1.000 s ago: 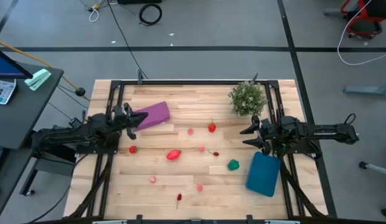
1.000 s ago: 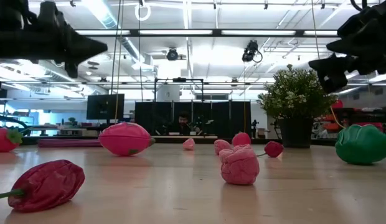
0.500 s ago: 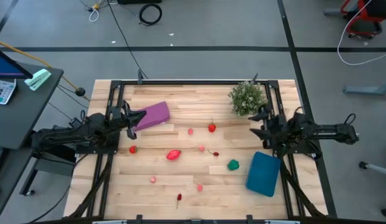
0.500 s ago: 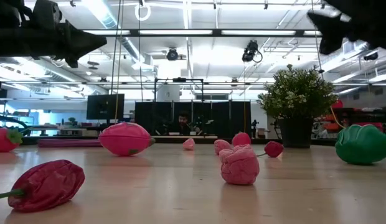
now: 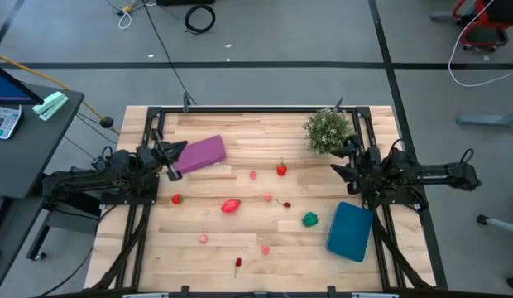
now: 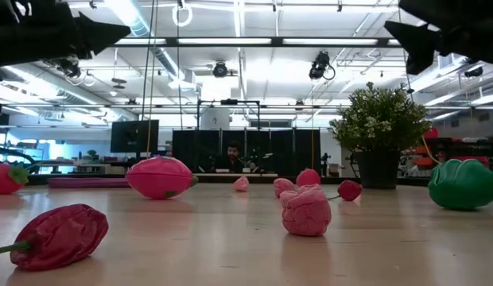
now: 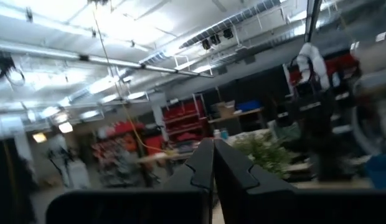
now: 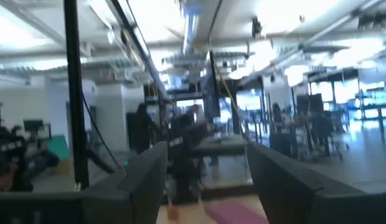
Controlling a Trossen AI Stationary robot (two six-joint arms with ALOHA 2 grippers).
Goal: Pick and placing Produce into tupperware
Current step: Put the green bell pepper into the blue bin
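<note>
The tabletop (image 5: 256,240) carries all task items; every position below is given relative to the tupperware (image 5: 350,231), the teal container lying at the right edge of the tabletop.

**Arms.** The right tool (image 5: 342,159) hangs above the tabletop just beyond the tupperware, beside the potted plant (image 5: 328,131). The right wrist view shows its fingers (image 8: 143,177) spread wide, with nothing between them. The left tool (image 5: 172,154) hangs far across the tabletop from the tupperware, over the near end of the purple flat object (image 5: 200,153). The left wrist view shows its fingers (image 7: 202,168) pressed together and empty.

**Produce.** No item lies inside the tupperware.
- The green piece (image 5: 309,219) lies just beside the tupperware, toward the tabletop centre.
- The large pink-red piece (image 5: 231,205) lies well apart from it, near the centre.
- The strawberry (image 5: 281,170) lies farther off, toward the plant side.
- Smaller red and pink pieces are scattered across the middle and the front edge.

**Step in hand.** Judged from this layout, the task is at its start: no pick is made and both arms are raised.

**Next move.** The right tool is the closer one. It should descend over the green piece, straddle it with spread fingers, close, then carry it the short way to the tupperware.
</note>
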